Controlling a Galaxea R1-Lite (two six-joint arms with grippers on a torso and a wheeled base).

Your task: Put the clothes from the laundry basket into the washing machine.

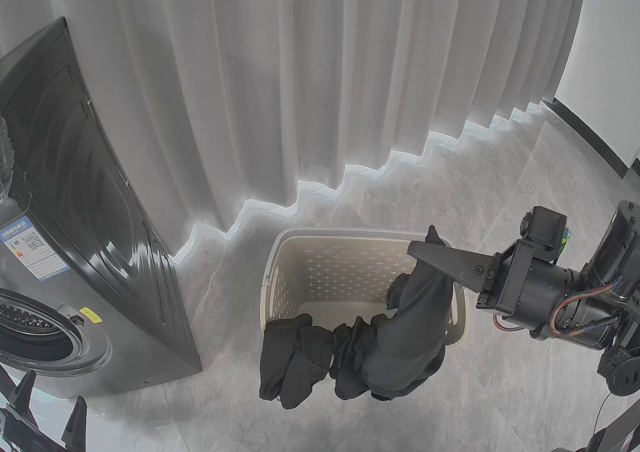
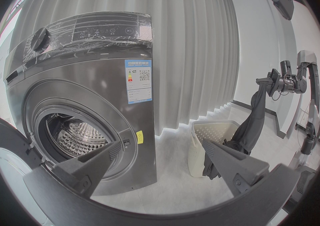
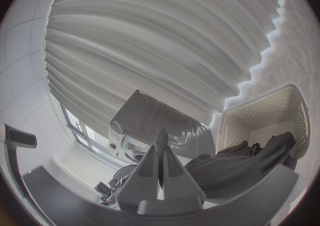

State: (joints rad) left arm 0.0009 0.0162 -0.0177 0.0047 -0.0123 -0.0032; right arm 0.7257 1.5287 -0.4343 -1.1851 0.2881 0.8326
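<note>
A cream perforated laundry basket (image 1: pixel 287 253) (image 2: pixel 213 130) (image 3: pixel 266 110) stands on the floor before the curtain. A dark garment (image 1: pixel 413 320) (image 2: pixel 253 120) (image 3: pixel 233 170) hangs lifted above the basket, its lower part draped over the front rim. My right gripper (image 1: pixel 427 248) (image 3: pixel 161 146) is shut on its top end, above the basket's right side. The grey washing machine (image 1: pixel 73 220) (image 2: pixel 90 103) stands at the left, its round door open and the drum (image 2: pixel 76 136) visible. My left gripper (image 2: pixel 160 160) (image 1: pixel 50 400) is open, empty, in front of the drum opening.
A white pleated curtain (image 1: pixel 320 73) hangs behind basket and machine. The open machine door (image 2: pixel 13 150) sits beside my left gripper. Grey tiled floor (image 1: pixel 507 173) lies bare to the right of the basket, with a white wall (image 1: pixel 607 60) at far right.
</note>
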